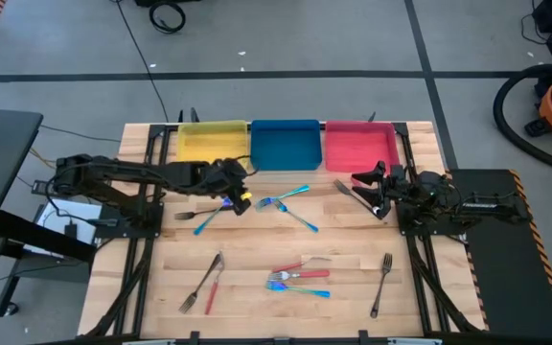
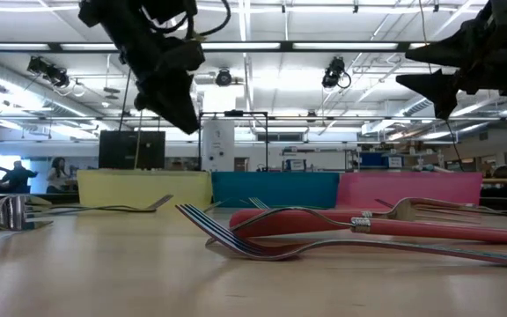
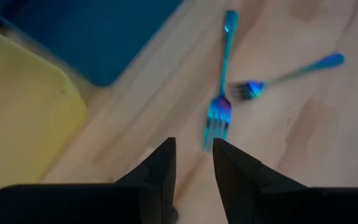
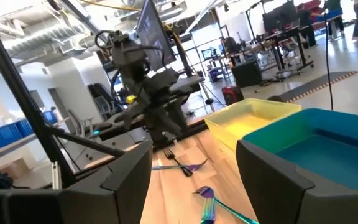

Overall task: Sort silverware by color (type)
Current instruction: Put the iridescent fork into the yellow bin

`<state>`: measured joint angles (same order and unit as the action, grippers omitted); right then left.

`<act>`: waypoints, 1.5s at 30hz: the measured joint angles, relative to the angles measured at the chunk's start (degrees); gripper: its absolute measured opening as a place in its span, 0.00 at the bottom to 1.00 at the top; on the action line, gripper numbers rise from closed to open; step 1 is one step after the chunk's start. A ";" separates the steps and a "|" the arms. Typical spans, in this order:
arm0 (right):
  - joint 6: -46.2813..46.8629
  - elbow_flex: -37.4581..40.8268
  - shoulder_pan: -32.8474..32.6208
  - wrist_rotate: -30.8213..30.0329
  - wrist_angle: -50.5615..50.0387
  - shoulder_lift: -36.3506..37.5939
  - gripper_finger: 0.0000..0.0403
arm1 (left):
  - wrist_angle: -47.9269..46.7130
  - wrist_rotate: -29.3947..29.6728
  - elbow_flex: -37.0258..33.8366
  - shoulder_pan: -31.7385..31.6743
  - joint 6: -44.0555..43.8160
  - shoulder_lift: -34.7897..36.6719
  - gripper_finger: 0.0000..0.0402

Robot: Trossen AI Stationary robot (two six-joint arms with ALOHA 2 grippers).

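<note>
A pale wooden bench (image 1: pixel 286 287) stands on a grey floor crossed by dark lines, and the blue tray (image 1: pixel 285 142) at its far edge serves as my landmark. Left of it, touching, sits the yellow tray (image 1: pixel 212 140). The left tool (image 1: pixel 239 195) hangs in front of the seam between those two trays, its fingers (image 3: pixel 157 174) a narrow gap apart and holding nothing, above a blue-handled fork (image 1: pixel 208 220) and a grey fork (image 1: pixel 192 214). Straight in front of the blue tray lie two more teal forks (image 1: pixel 286 197) crossed near each other. Farther forward, well toward the near edge, a grey fork and a red-handled knife (image 1: pixel 212 285) lie side by side to the left, then a small cluster of red and teal pieces (image 1: pixel 300 278). A lone grey fork (image 1: pixel 382 282) lies to the right of that. The red tray (image 1: pixel 360 144) touches the blue tray's right side, and the right tool (image 1: pixel 370 192) hovers in front of it with jaws spread wide and empty. Beyond the bench (seen level across it) runs a workshop hall with strip lights, ducting and a person (image 2: pixel 59 173) far off at the left.
</note>
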<state>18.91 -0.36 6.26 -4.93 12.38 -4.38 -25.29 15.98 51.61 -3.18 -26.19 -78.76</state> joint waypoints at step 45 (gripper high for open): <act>-0.89 0.00 -0.13 1.60 0.33 -2.10 0.60 | -4.82 -2.71 -2.55 -7.57 -6.62 -10.18 0.47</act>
<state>18.02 -0.36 6.13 -3.33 12.71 -6.48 -30.11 13.28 49.07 -10.75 -32.80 -88.94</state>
